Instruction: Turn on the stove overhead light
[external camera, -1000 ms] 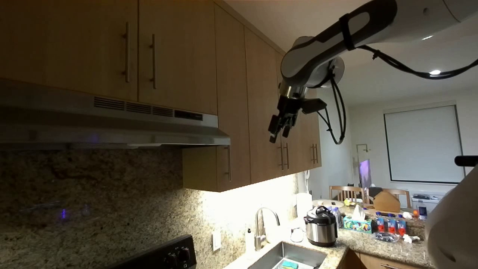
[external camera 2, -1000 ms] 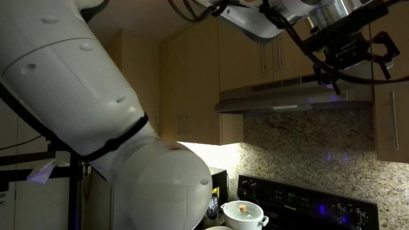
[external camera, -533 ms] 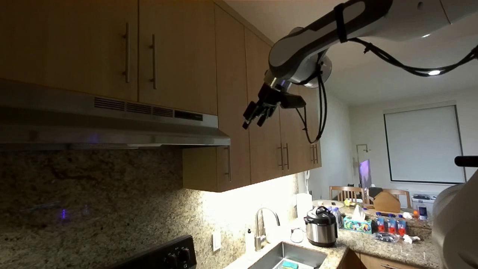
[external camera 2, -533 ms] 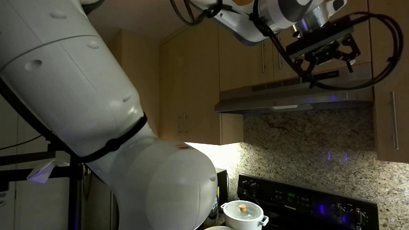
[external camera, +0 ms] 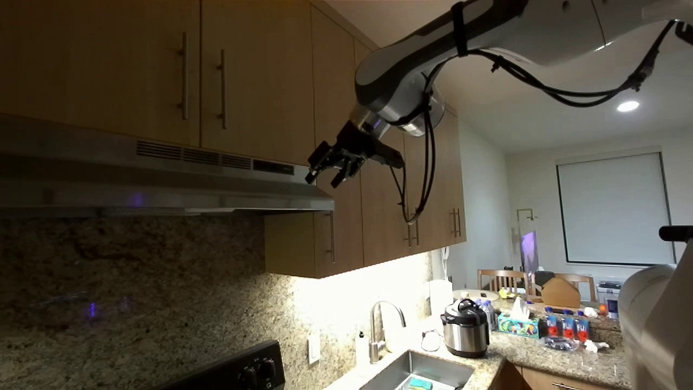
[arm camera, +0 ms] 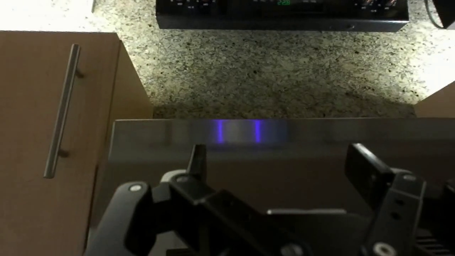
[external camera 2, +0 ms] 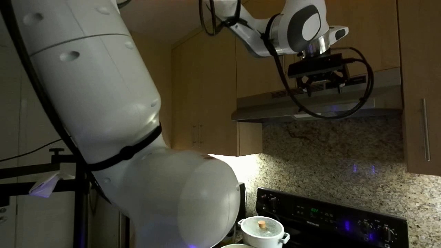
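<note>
The stove overhead light is built into a grey steel range hood [external camera: 227, 187], seen also in an exterior view as a slanted hood [external camera 2: 268, 107]. A dark control strip [external camera: 273, 167] sits at one end of its upper front. Underneath shows a pale panel [external camera 2: 303, 115], partly behind a cable; the wall below looks dim. My gripper [external camera: 324, 180] hangs in front of the hood near the control-strip end, apparently apart from it. In the wrist view the gripper [arm camera: 275, 156] is open, its fingers wide apart with only the hood's surface [arm camera: 142, 142] behind.
Wooden cabinets [external camera: 260, 70] rise above the hood, with a lower cabinet [arm camera: 39, 106] beside it. Below are the black stove panel [external camera 2: 330, 213] and a white lidded pot [external camera 2: 263, 234]. A cable loop [external camera 2: 367, 89] hangs from my wrist.
The arm has swung towards the hood, bringing the gripper from in front of the far cabinets to the hood's control-strip end. The wrist has turned. The fingers stay open.
</note>
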Action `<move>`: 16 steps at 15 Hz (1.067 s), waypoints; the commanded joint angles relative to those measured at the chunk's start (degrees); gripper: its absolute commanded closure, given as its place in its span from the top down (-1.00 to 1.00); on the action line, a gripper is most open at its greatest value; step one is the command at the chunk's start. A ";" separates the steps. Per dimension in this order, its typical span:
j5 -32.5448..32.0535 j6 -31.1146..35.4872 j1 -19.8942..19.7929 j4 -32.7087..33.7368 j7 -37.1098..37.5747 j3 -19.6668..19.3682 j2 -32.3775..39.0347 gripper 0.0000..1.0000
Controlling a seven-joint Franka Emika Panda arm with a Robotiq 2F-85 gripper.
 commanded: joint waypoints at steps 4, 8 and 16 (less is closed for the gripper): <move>1.43 0.34 -0.95 0.67 -0.52 1.09 1.47 1.00; 2.46 0.76 0.14 0.70 -1.92 0.43 1.42 1.00; 6.58 -0.83 7.55 5.24 -15.32 -3.17 2.72 1.00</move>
